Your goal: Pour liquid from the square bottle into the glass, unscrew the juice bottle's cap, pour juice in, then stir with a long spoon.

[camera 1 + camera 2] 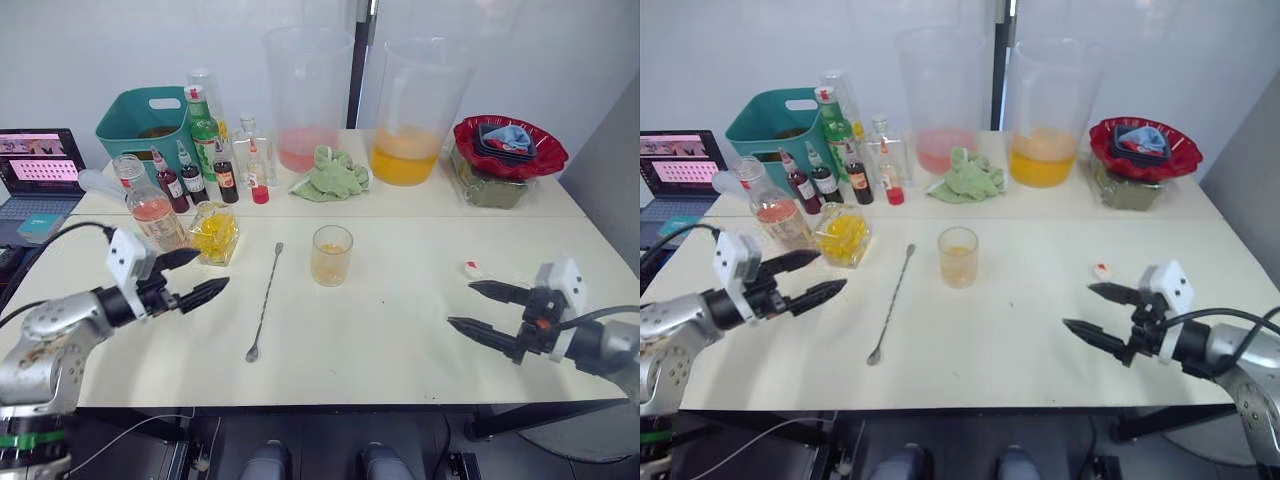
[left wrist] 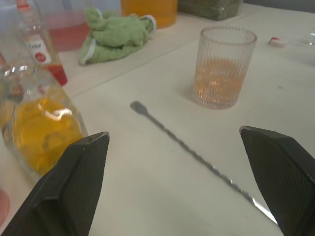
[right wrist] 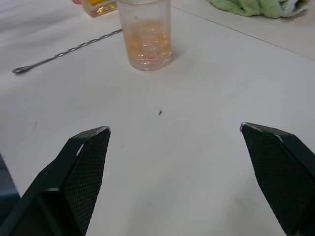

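Observation:
The glass (image 1: 332, 255) stands mid-table, holding a little orange liquid. Left of it the long spoon (image 1: 264, 300) lies flat, bowl end toward the table's front. The square bottle (image 1: 215, 232) with yellow contents stands further left, and the juice bottle (image 1: 150, 205) with pink-orange liquid is beside it. My left gripper (image 1: 213, 270) hovers open and empty just in front of those two bottles, pointing toward the spoon (image 2: 197, 155). A small white cap (image 1: 470, 268) lies on the table at the right. Close in front of it my right gripper (image 1: 459, 304) is open and empty, facing the glass (image 3: 146, 37).
Along the back stand two big clear pitchers (image 1: 308, 95) (image 1: 412, 110), a green cloth (image 1: 330, 175), a tall green bottle (image 1: 204, 130), small dark bottles (image 1: 190, 180), a teal basket (image 1: 150, 120) and a red bowl (image 1: 510, 145). A laptop (image 1: 40, 170) sits far left.

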`<action>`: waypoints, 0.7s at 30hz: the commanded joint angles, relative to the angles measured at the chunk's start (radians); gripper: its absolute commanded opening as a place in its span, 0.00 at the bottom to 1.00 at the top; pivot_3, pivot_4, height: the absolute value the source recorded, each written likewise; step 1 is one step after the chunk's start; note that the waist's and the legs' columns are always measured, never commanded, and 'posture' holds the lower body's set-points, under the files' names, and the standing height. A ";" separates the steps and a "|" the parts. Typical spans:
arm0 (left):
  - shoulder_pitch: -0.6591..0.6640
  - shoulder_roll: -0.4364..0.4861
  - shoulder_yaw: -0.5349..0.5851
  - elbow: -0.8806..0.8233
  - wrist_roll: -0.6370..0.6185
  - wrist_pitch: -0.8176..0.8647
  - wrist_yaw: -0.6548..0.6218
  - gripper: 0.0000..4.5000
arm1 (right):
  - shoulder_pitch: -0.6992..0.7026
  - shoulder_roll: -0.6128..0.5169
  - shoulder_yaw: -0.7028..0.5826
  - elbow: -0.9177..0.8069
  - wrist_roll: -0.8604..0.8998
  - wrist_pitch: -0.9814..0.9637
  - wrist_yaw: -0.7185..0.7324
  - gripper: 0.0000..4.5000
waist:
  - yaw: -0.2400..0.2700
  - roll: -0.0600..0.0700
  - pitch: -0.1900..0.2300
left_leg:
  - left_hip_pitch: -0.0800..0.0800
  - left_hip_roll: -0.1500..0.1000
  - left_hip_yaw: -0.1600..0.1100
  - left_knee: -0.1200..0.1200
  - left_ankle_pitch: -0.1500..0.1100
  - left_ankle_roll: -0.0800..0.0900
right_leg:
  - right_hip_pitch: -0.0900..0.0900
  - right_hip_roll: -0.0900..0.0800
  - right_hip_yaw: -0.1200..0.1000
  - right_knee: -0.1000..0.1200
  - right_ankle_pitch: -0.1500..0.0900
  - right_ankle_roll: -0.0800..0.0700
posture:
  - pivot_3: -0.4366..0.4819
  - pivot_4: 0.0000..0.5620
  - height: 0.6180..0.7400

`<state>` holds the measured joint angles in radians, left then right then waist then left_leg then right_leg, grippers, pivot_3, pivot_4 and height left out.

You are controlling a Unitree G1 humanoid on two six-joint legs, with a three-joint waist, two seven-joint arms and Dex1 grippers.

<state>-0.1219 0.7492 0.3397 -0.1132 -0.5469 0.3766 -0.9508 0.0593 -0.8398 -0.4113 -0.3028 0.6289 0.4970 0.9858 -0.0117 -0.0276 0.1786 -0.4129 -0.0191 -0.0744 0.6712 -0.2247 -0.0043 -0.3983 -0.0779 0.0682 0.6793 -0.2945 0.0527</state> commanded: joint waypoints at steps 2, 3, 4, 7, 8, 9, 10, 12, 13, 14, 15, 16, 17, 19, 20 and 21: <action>0.122 -0.005 0.070 0.014 0.002 -0.065 -0.036 1.00 | 0.053 0.021 -0.048 0.029 -0.052 -0.107 0.008 1.00 | -0.001 0.000 0.000 | 0.005 0.000 0.000 -0.002 0.000 0.000 | 0.004 0.000 0.000 -0.003 0.000 0.000 | 0.48 0.27 1.00; 0.172 -0.001 0.071 0.021 0.012 -0.087 -0.062 1.00 | 0.072 0.027 -0.046 0.041 -0.065 -0.122 0.008 1.00 | -0.002 0.000 0.000 | 0.008 0.001 0.000 -0.004 0.000 0.000 | 0.009 0.000 0.000 -0.005 0.000 0.000 | 0.48 0.27 1.00; 0.209 -0.006 0.081 0.021 0.009 -0.092 -0.068 1.00 | 0.087 0.029 -0.039 0.049 -0.072 -0.136 0.020 1.00 | -0.002 0.001 0.000 | 0.011 0.001 0.001 -0.007 0.000 0.000 | 0.011 0.000 0.000 -0.008 0.000 0.000 | 0.48 0.27 1.00; 0.270 -0.019 0.110 -0.001 -0.004 -0.102 -0.054 1.00 | 0.093 0.030 -0.027 0.060 -0.066 -0.147 0.038 1.00 | -0.003 0.001 0.000 | 0.012 0.002 0.002 -0.010 0.000 0.000 | 0.012 0.000 0.001 -0.012 0.000 0.000 | 0.48 0.27 1.00; 0.287 -0.024 0.118 -0.012 -0.007 -0.104 -0.047 1.00 | 0.093 0.029 -0.026 0.063 -0.064 -0.149 0.041 1.00 | -0.003 0.001 0.000 | 0.012 0.002 0.002 -0.010 0.000 0.000 | 0.012 0.000 0.001 -0.013 0.000 0.000 | 0.48 0.27 1.00; 0.305 -0.029 0.126 -0.022 -0.007 -0.107 -0.042 1.00 | 0.093 0.026 -0.025 0.066 -0.066 -0.152 0.045 1.00 | -0.002 0.001 0.000 | 0.012 0.002 0.002 -0.010 0.000 0.000 | 0.012 0.000 0.001 -0.013 0.000 0.000 | 0.48 0.27 1.00; 0.323 -0.033 0.130 -0.032 -0.003 -0.112 -0.039 1.00 | 0.092 0.023 -0.025 0.071 -0.069 -0.154 0.050 1.00 | -0.001 0.000 0.000 | 0.012 0.002 0.002 -0.010 0.000 0.000 | 0.012 0.000 0.001 -0.014 0.000 0.000 | 0.48 0.27 1.00; 0.353 -0.043 0.136 -0.057 -0.002 -0.110 -0.027 1.00 | 0.076 0.004 -0.018 0.092 -0.080 -0.158 0.066 1.00 | 0.000 0.001 -0.001 | 0.012 0.002 0.002 -0.010 0.000 0.000 | 0.013 -0.001 0.001 -0.015 0.000 0.000 | 0.48 0.27 1.00; 0.363 -0.048 0.137 -0.072 -0.007 -0.102 -0.018 1.00 | 0.069 -0.012 -0.009 0.100 -0.087 -0.158 0.082 1.00 | -0.001 0.001 -0.001 | 0.012 0.002 0.002 -0.010 0.000 0.000 | 0.013 -0.002 0.001 -0.015 0.000 0.000 | 0.48 0.27 1.00; 0.371 -0.055 0.137 -0.089 -0.012 -0.095 -0.008 1.00 | 0.062 -0.030 0.002 0.106 -0.088 -0.157 0.107 1.00 | 0.000 0.001 -0.001 | 0.012 0.002 0.002 -0.010 0.000 0.000 | 0.013 -0.002 0.001 -0.015 0.000 0.000 | 0.48 0.27 1.00; 0.376 -0.062 0.134 -0.102 -0.015 -0.090 0.000 1.00 | 0.048 -0.046 0.011 0.109 -0.082 -0.151 0.130 1.00 | 0.000 0.001 -0.001 | 0.012 0.001 0.002 -0.010 0.000 0.000 | 0.013 -0.002 0.001 -0.015 0.000 0.000 | 0.48 0.27 1.00; 0.380 -0.068 0.129 -0.115 -0.014 -0.087 0.009 1.00 | 0.027 -0.058 0.015 0.113 -0.065 -0.134 0.144 1.00 | 0.000 0.001 -0.001 | 0.012 0.002 0.002 -0.010 0.000 0.000 | 0.013 -0.002 0.001 -0.015 0.000 0.000 | 0.48 0.27 1.00; 0.386 -0.085 0.117 -0.144 -0.006 -0.085 0.036 1.00 | -0.013 -0.070 0.020 0.113 -0.031 -0.102 0.158 1.00 | -0.001 0.001 -0.001 | 0.012 0.002 0.002 -0.010 0.000 0.000 | 0.013 -0.002 0.001 -0.015 0.000 0.000 | 0.48 0.27 1.00; 0.393 -0.111 0.098 -0.190 0.005 -0.078 0.079 1.00 | -0.064 -0.086 0.027 0.109 0.016 -0.052 0.182 1.00 | -0.002 0.001 -0.001 | 0.012 0.002 0.003 -0.010 0.000 0.000 | 0.013 -0.001 0.001 -0.015 0.000 0.000 | 0.48 0.27 1.00; 0.397 -0.131 0.084 -0.224 0.012 -0.070 0.114 1.00 | -0.083 -0.096 0.034 0.102 0.039 -0.029 0.206 1.00 | -0.002 0.001 -0.001 | 0.012 0.002 0.003 -0.010 0.000 0.000 | 0.013 -0.001 0.001 -0.015 0.000 0.000 | 0.48 0.27 1.00; 0.399 -0.143 0.076 -0.247 0.016 -0.063 0.138 1.00 | -0.093 -0.103 0.039 0.097 0.053 -0.014 0.222 1.00 | -0.002 0.001 -0.001 | 0.011 0.002 0.003 -0.010 0.000 0.000 | 0.013 -0.001 0.001 -0.015 0.000 0.000 | 0.48 0.27 1.00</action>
<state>0.2728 0.6112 0.4174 -0.3056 -0.5344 0.3091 -0.8509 -0.0230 -0.9269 -0.3669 -0.1781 0.6378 0.4566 1.1784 -0.0134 -0.0262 0.1777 -0.4015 -0.0167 -0.0718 0.6612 -0.2249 -0.0046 -0.3859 -0.0792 0.0691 0.6641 -0.2947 0.0527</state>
